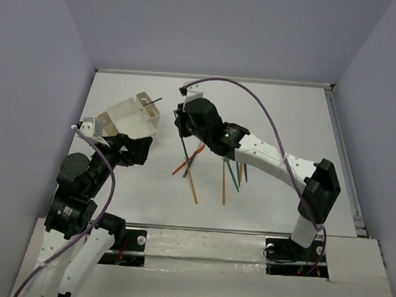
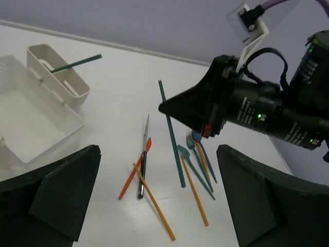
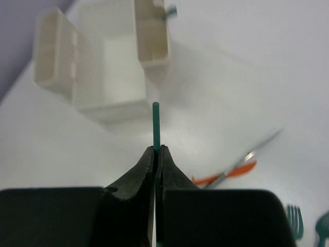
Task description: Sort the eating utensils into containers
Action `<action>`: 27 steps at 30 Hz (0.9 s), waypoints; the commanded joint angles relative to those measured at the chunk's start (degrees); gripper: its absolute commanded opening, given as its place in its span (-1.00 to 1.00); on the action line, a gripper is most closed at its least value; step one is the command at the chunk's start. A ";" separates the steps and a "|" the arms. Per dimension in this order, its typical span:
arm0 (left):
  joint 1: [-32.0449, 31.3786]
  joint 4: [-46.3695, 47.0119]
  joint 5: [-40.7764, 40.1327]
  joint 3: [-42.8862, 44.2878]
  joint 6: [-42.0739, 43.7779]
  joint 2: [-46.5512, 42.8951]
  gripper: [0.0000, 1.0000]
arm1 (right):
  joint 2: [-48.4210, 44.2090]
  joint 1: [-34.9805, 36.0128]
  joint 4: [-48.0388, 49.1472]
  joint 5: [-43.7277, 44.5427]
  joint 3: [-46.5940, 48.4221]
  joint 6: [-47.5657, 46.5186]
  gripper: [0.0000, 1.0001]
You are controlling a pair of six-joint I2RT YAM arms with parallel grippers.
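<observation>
My right gripper is shut on a teal stick, which pokes out past its tips toward the white container. In the top view this gripper holds the stick just right of the container, above the table. A second teal stick lies in the container's end compartment. Several utensils remain on the table: orange sticks, a red piece, teal forks. My left gripper is open and empty, near the container's front.
A thin metal piece lies among the loose utensils. The right arm reaches across the table's middle. A raised rail borders the table's right side, and walls close in the back and sides.
</observation>
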 commanded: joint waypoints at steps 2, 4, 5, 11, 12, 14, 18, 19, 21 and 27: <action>-0.10 5.42 -4.79 7.60 -0.46 -0.15 0.98 | 3.25 -2.44 24.92 -1.08 9.44 -4.72 -1.00; -0.10 6.12 -5.42 8.05 -0.46 -0.32 0.98 | 5.64 -2.97 33.96 -1.35 11.57 -6.13 -1.00; -0.10 6.82 -5.68 7.88 -0.55 -0.41 0.98 | 8.26 -2.97 36.52 -1.61 12.80 -7.00 -1.00; -1.16 10.77 -6.83 3.32 -0.20 -0.32 0.98 | 21.18 -5.60 52.08 -1.87 25.01 -7.10 -1.00; -1.68 11.21 -8.74 2.69 -0.03 -0.41 0.98 | 22.77 -6.22 55.32 -1.88 27.55 -7.01 -1.00; -1.68 12.44 -10.24 1.64 0.50 -0.59 0.98 | 26.11 -6.75 57.72 -1.70 31.16 -7.19 -1.00; -2.21 14.20 -12.54 -1.09 1.29 -1.03 0.98 | 35.51 -7.80 59.40 -1.08 43.11 -7.98 -1.00; -2.21 14.38 -12.63 -1.26 1.38 -1.03 0.98 | 39.27 -8.33 58.87 -1.17 46.00 -7.89 -1.00; -2.21 14.73 -12.54 -1.97 1.47 -0.68 0.98 | 44.20 -8.94 57.64 -1.70 53.92 -7.02 -1.00; -2.21 15.00 -12.37 -2.76 1.73 0.11 0.98 | 46.70 -10.44 57.72 -4.07 54.41 -3.06 -1.00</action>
